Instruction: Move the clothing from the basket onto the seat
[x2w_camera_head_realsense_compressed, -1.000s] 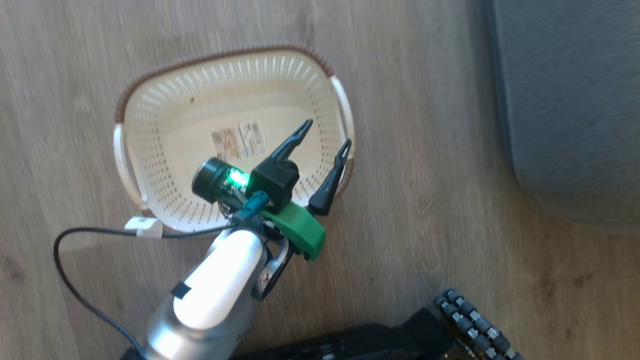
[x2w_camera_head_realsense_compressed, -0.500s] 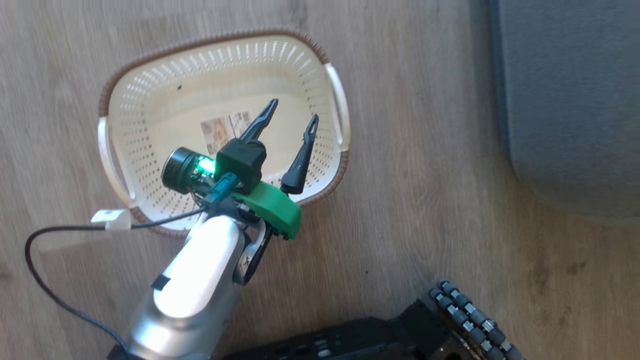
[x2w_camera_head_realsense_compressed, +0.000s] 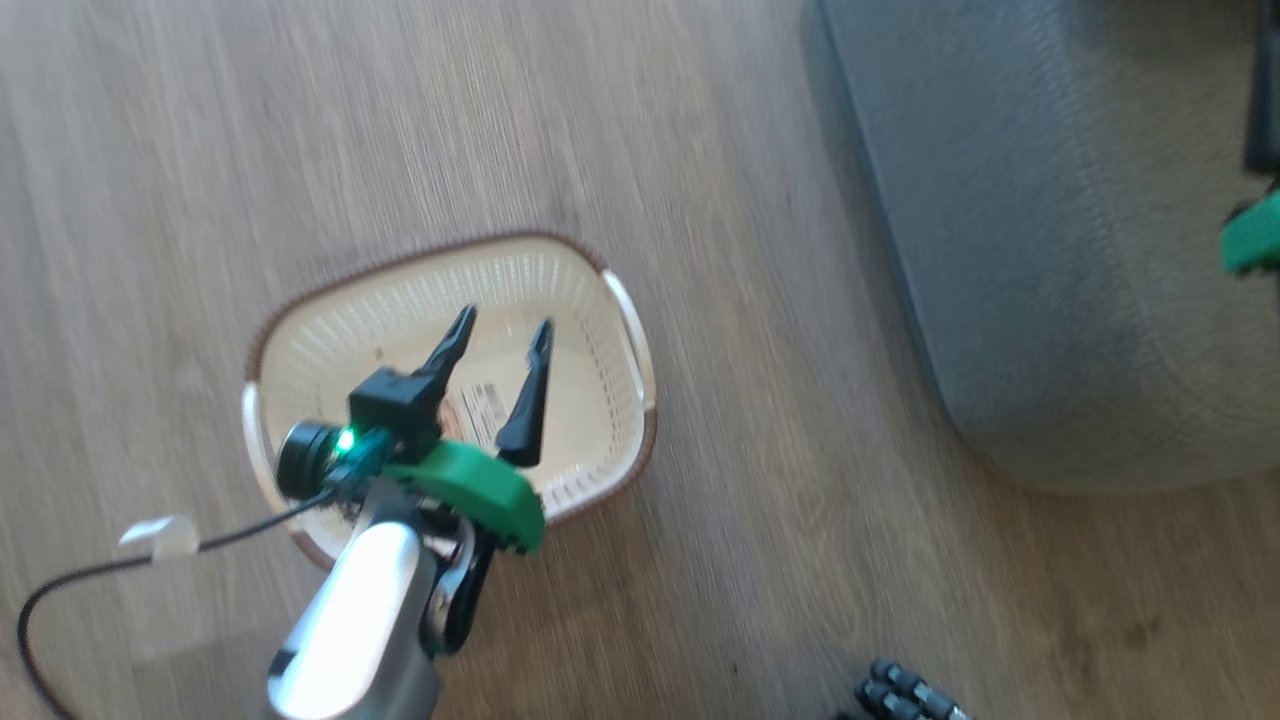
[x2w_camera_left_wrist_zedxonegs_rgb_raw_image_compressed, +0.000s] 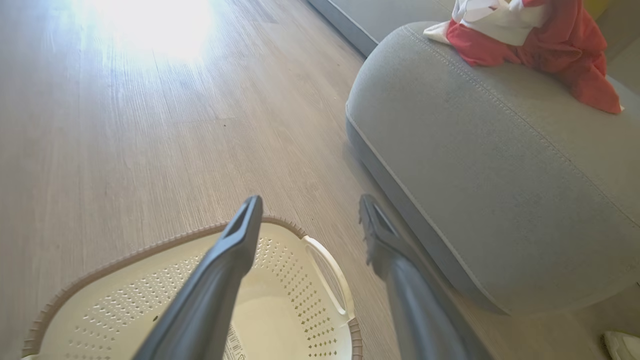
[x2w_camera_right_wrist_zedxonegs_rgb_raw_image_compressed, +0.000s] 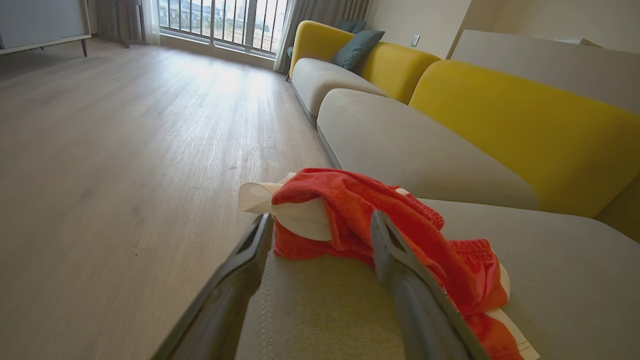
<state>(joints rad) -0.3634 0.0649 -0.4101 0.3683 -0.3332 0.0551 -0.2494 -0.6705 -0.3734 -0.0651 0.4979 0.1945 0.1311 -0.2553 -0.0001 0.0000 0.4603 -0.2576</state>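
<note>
The cream basket (x2w_camera_head_realsense_compressed: 330, 350) stands on the wooden floor, its label (x2w_camera_head_realsense_compressed: 478, 405) showing on the bare bottom. My left gripper (x2w_camera_head_realsense_compressed: 505, 322) hovers open over it, fingers apart with nothing between them; the left wrist view has this gripper (x2w_camera_left_wrist_zedxonegs_rgb_raw_image_compressed: 310, 202) above the basket's far right corner. The red and white clothing (x2w_camera_right_wrist_zedxonegs_rgb_raw_image_compressed: 360, 210) lies crumpled on the grey seat (x2w_camera_right_wrist_zedxonegs_rgb_raw_image_compressed: 325, 310). My right gripper (x2w_camera_right_wrist_zedxonegs_rgb_raw_image_compressed: 321, 218) stands open right at the pile, its fingers on either side of the near edge. The clothing (x2w_camera_left_wrist_zedxonegs_rgb_raw_image_compressed: 525, 35) also rests on the seat (x2w_camera_left_wrist_zedxonegs_rgb_raw_image_compressed: 490, 175), and the seat (x2w_camera_head_realsense_compressed: 1050, 250) lies right of the basket.
A black cable (x2w_camera_head_realsense_compressed: 80, 580) with a white tag (x2w_camera_head_realsense_compressed: 160, 535) hangs from my left arm, left of the basket. Yellow sofa backrests (x2w_camera_right_wrist_zedxonegs_rgb_raw_image_compressed: 525, 125) rise behind the seat, with more grey cushions (x2w_camera_right_wrist_zedxonegs_rgb_raw_image_compressed: 410, 145) beyond. My base's rollers (x2w_camera_head_realsense_compressed: 900, 690) sit at the bottom edge.
The head camera has swung, so the basket sits lower and the seat fills more of the right. My left gripper stays open over the basket. My right gripper has opened.
</note>
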